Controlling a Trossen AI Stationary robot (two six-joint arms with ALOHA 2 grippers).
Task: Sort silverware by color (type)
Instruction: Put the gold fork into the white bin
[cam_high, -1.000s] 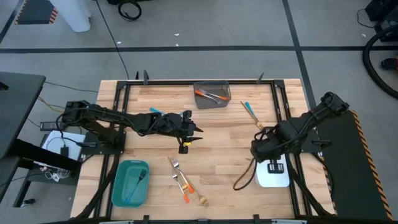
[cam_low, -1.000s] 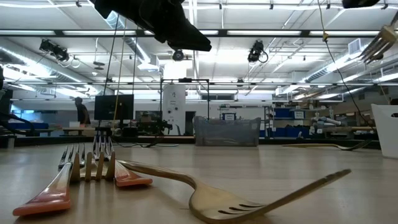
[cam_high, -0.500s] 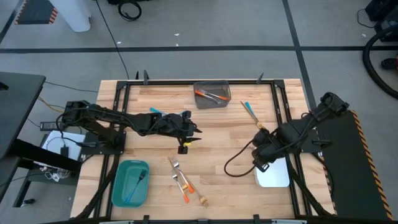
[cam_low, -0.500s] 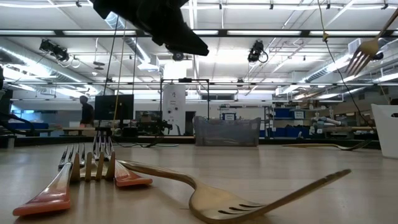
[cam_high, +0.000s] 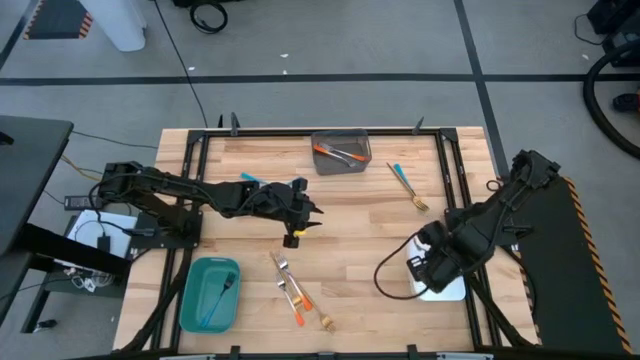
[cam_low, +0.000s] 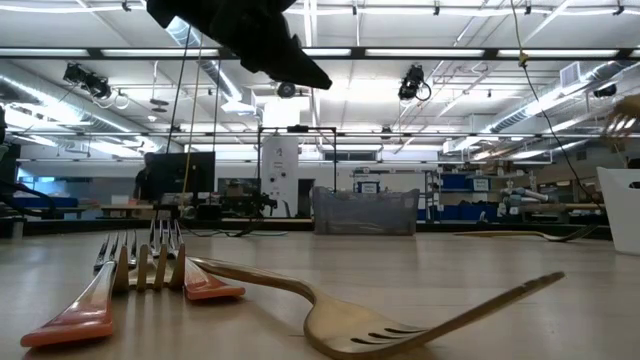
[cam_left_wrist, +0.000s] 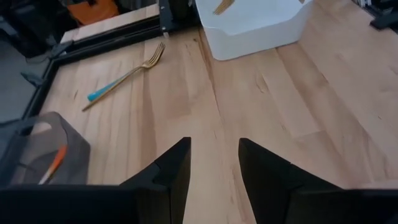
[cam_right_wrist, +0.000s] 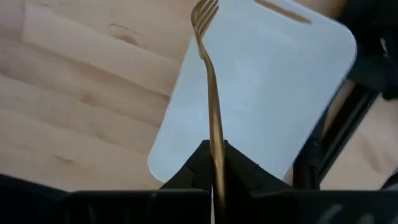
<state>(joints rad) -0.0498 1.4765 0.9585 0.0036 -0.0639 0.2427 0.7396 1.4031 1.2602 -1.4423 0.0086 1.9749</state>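
My right gripper is at the table's near right, above the white bin, and is shut on a gold fork. My left gripper hovers open over the table's middle with nothing between its fingers. On the table near the front edge lie two orange-handled forks and two gold forks. A blue-handled gold fork lies flat at the far right. My right gripper pinches the gold fork's handle between its two fingers, which point down from above. The fork runs on past the fingertips, with its tines at the free end. It is lifted clear, over the white bin.
A grey bin holding orange-handled pieces stands at the far edge. A teal bin with a blue piece sits near left. Black frame rails run along the table's sides. A black cable loops beside my right gripper.
My right gripper has gone toward the table's near edge and down, to a place over the white bin. Its wrist has rolled, which has swung the gold fork around with it. The cable loop has followed.
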